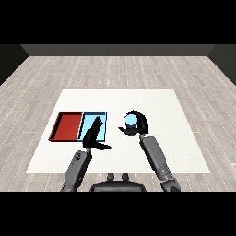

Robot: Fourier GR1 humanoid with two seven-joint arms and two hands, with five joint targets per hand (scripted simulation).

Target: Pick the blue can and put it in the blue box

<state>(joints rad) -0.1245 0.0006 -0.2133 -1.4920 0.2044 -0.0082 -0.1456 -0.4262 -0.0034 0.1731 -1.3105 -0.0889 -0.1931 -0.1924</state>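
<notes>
The blue can (131, 121) stands right of the trays, near the table's middle. My right hand (139, 125) is curled round it, fingers arching over its far side and the thumb reaching in from the right below it. I cannot tell whether the can rests on the table or is lifted. The light blue tray (102, 116) lies just left of the can, beside the red tray (67, 126). My left hand (93, 134) hovers over the light blue tray's near part with straight fingers pointing away and the thumb spread to the right, holding nothing.
The white table (170, 138) stretches to the right of my right forearm and beyond the trays. A grey plank floor surrounds it.
</notes>
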